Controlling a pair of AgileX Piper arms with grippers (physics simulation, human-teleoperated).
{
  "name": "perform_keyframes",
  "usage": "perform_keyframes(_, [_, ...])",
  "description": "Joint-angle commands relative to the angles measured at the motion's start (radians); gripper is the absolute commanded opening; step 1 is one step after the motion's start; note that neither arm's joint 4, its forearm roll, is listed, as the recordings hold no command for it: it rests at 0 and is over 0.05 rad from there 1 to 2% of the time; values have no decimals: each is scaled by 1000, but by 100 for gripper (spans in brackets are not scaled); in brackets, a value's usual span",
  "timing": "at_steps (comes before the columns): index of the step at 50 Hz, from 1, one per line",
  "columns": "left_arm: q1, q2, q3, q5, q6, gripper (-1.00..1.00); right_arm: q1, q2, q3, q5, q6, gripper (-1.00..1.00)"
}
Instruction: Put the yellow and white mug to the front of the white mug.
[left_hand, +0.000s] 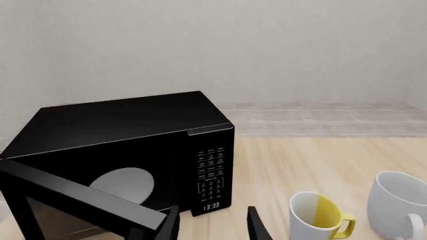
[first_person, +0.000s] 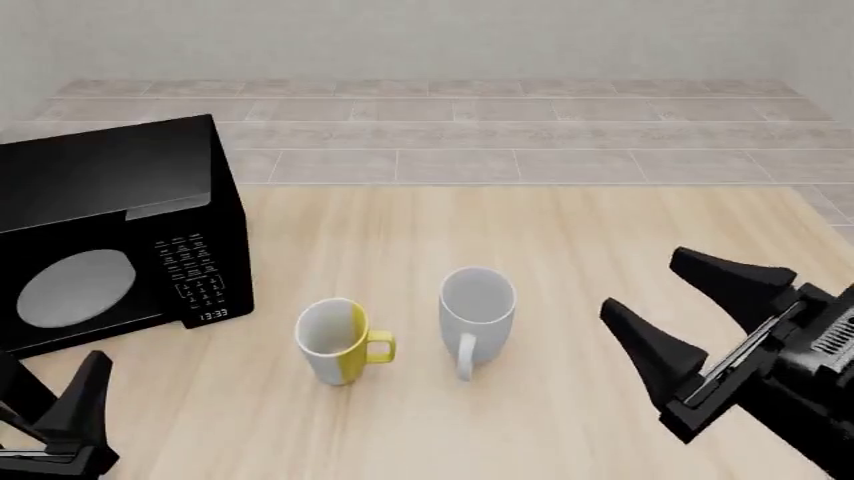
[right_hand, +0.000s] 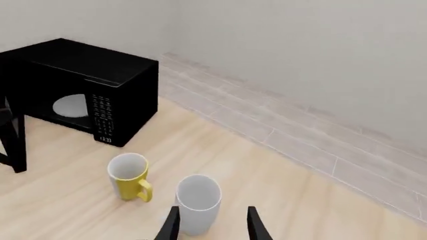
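The yellow and white mug (first_person: 334, 341) sits upright on the desk (first_person: 561, 260), just left of the white mug (first_person: 477, 318) and right of the microwave (first_person: 114, 230). Right gripper (first_person: 694, 318) hangs spread wide and empty, left gripper (first_person: 47, 425) released too, nothing held

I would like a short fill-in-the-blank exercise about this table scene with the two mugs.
1. The yellow and white mug stands to the ____ of the white mug in the front view.
2. The black appliance on the table is a ____.
3. The microwave clock reads ____.
4. The right gripper holds ____.

Missing words: left; microwave; 13:33; nothing
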Motion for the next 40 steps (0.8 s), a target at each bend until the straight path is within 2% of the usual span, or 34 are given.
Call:
perform_keyframes(1, [0, 0, 0, 0, 0, 100, 169, 209, -225, 147, -91, 100])
perform_keyframes(12, [0, 0, 0, 0, 0, 100, 280, 355, -363, 236, -75, 100])
perform_keyframes(21, [0, 0, 0, 0, 0, 100, 309, 450, -412, 266, -92, 100])
perform_keyframes(29, [0, 0, 0, 0, 0, 100, 337, 527, -463, 280, -86, 100])
perform_keyframes(33, [0, 0, 0, 0, 0, 100, 352, 631, -533, 323, -117, 100])
perform_keyframes(35, [0, 0, 0, 0, 0, 100, 360, 653, -547, 328, -113, 100])
perform_keyframes(40, [0, 0, 0, 0, 0, 100, 341, 721, -586, 344, -147, 100])
